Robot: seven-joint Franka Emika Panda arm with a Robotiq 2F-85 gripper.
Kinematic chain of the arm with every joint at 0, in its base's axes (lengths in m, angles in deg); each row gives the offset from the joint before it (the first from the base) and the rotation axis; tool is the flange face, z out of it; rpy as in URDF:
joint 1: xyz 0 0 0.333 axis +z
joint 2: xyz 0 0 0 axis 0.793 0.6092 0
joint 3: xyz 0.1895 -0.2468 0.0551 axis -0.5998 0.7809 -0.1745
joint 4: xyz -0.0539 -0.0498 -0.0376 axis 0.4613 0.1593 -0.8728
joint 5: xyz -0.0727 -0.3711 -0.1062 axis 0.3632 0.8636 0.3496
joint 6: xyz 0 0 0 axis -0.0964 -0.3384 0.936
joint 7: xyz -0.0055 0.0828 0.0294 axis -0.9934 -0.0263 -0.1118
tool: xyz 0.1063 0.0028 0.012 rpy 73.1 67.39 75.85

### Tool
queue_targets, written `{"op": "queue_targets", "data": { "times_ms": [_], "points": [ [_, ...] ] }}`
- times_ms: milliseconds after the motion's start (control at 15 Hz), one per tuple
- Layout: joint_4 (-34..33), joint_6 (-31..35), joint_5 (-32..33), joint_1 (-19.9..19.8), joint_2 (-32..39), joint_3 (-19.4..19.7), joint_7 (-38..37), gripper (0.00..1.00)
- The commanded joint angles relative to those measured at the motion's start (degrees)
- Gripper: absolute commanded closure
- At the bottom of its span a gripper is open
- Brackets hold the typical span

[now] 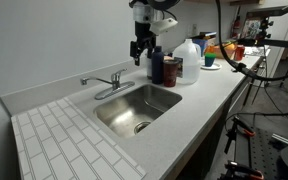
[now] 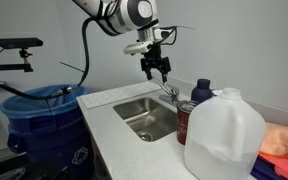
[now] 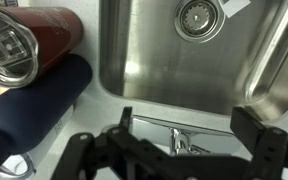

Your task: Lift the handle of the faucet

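Observation:
The chrome faucet (image 1: 114,82) stands on the counter behind the steel sink (image 1: 134,108), with its low spout swung aside toward the white tiled end. The slim handle (image 1: 90,79) sticks out sideways from the top of the faucet body. My gripper (image 1: 139,50) hangs open and empty in the air above the back of the counter, directly above the faucet. In an exterior view the gripper (image 2: 156,68) hovers just above the faucet (image 2: 170,94). In the wrist view a chrome part of the faucet (image 3: 179,142) shows between the open fingers (image 3: 189,128).
A red tumbler (image 3: 34,40) and a dark blue bottle (image 3: 34,110) stand beside the sink, close to the gripper. A white plastic jug (image 1: 189,55) stands beyond them. A white tiled drainboard (image 1: 69,145) lies at the counter's other end. A blue bin (image 2: 44,120) stands beside the counter.

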Motion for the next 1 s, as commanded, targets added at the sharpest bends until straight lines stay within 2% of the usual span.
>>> {"op": "queue_targets", "data": {
  "times_ms": [0,200,933],
  "points": [
    [-0.2,-0.15,-0.15,0.84,-0.01,0.88,0.13,0.0],
    [-0.21,0.78,-0.71,0.85,0.72,0.82,-0.23,0.0],
    [-4.01,15.54,-2.71,2.37,13.13,0.86,-0.38,0.0]
  ]
}}
